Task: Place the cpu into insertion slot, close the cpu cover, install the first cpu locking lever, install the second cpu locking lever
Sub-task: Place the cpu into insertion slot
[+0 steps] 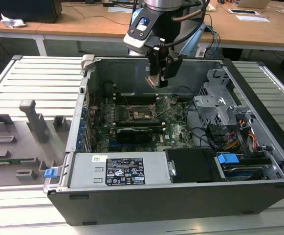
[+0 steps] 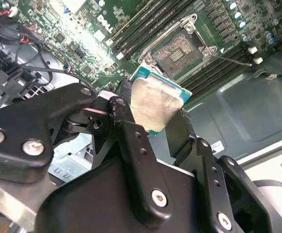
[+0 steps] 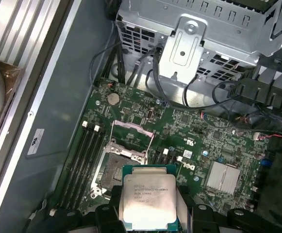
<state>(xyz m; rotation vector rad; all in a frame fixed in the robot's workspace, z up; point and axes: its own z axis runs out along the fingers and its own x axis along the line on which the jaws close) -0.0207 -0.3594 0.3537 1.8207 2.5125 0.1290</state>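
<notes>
Well to the exterior view's left of the insertion slot, grey block-shaped fixtures sit on the slatted metal worktop. The slot itself lies on the green motherboard inside the open computer case.

Above the slot I have the gripper clamped on the cpu, clear of the board. To the exterior view's right of the slot is a perforated grey metal drive cage.

That view gives me height, but little of the chip. In the first wrist view the black fingers pinch two opposite edges of the cpu, a flat square with a dull silver lid on a green rim. Beyond it is the dark, metal-rimmed insertion slot, uncovered. The cpu cover, a thin silver frame with a wide window, is hinged up at one edge of the slot. Long narrow black memory slots run just beside it.

The second wrist view looks from behind the gripper. The cpu glares pale there, and the insertion slot shows its fine grid of contacts.
</notes>
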